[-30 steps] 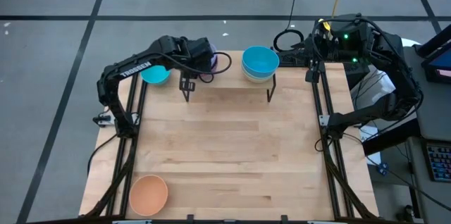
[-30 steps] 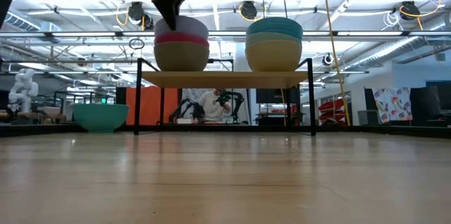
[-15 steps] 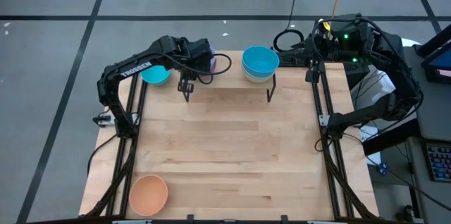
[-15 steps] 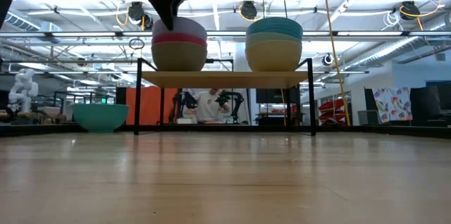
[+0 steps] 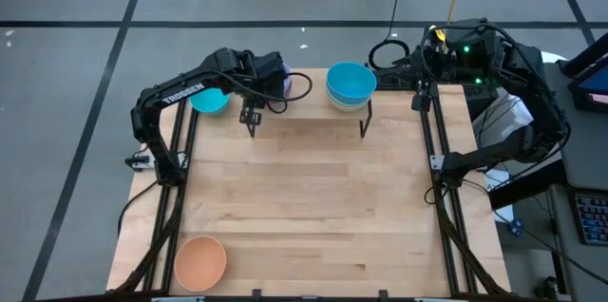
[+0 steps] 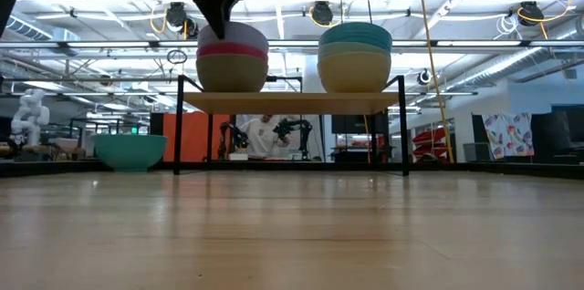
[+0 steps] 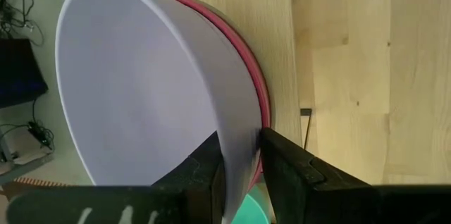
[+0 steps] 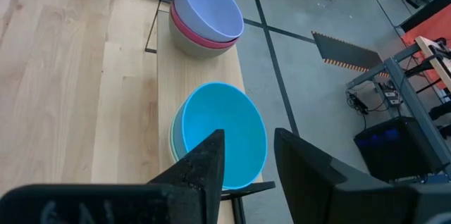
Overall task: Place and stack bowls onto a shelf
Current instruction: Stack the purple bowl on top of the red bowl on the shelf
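Bowls, by position, nearest first. Orange bowl (image 5: 200,262): alone at the near left corner of the worktop (image 5: 304,207), close to its edge; the wide middle of the worktop lies bare between it and the shelf.

Shelf (image 6: 292,101): stands at the far edge, plank top on thin black legs.

- Left stack: lavender bowl (image 7: 141,90) nested in a magenta bowl (image 6: 234,50), which sits in an olive-grey bowl (image 6: 233,73).
- Right stack: cyan-blue bowl (image 5: 351,82) on top, mint green bowl (image 6: 355,48) under it, cream bowl (image 6: 354,71) lowest.

Left gripper (image 7: 239,157): over the left stack, jaws part open astride the lavender bowl's rim.

Second cyan-blue bowl (image 6: 130,151): on the worktop just left of the shelf.

Right gripper (image 8: 246,160): held off the right side, jaws parted and holding nothing.
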